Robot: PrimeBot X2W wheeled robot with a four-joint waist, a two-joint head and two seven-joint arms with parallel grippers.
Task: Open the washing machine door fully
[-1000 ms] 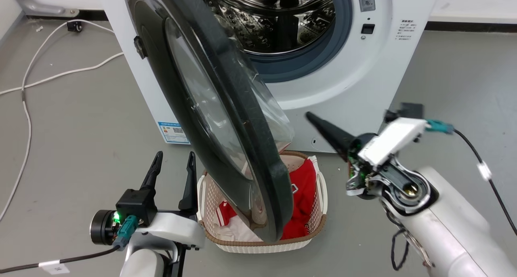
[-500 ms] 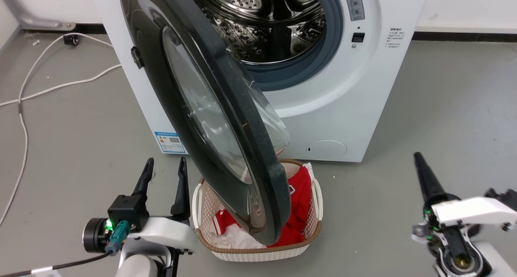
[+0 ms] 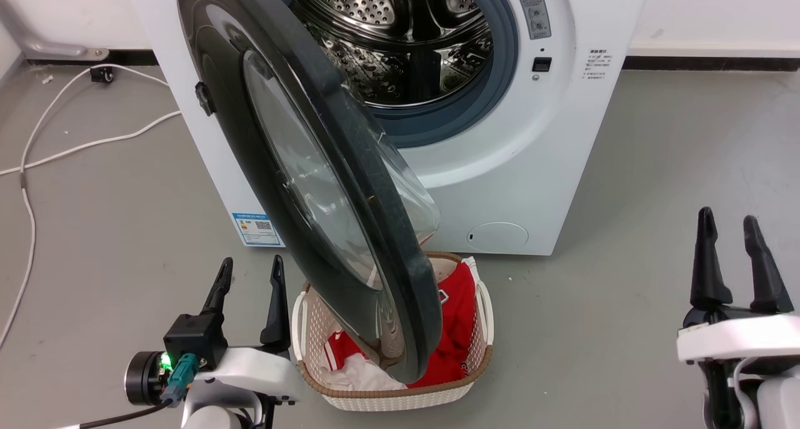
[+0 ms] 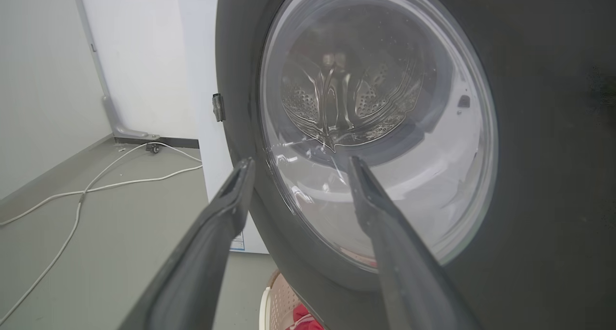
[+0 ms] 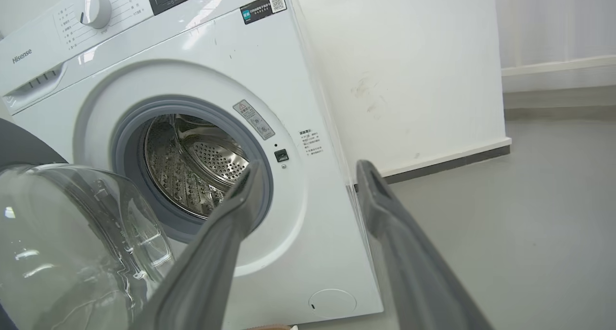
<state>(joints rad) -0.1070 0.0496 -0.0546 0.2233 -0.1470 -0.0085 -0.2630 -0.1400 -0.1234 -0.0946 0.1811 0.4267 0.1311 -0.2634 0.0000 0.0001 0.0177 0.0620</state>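
The washing machine door (image 3: pixel 312 179) is standing swung out from the washing machine (image 3: pixel 531 166), and its lower edge is hanging over the laundry basket (image 3: pixel 387 398) with red and white clothes. My left jaws are hovering open near the door's outer face, gripping nothing. My right jaws are also hovering open, over the floor (image 3: pixel 625 279), well apart from the machine.

The washing machine door (image 3: pixel 375 191) is glossy black around smooth glass; the drum (image 3: pixel 406 35) shiny steel.
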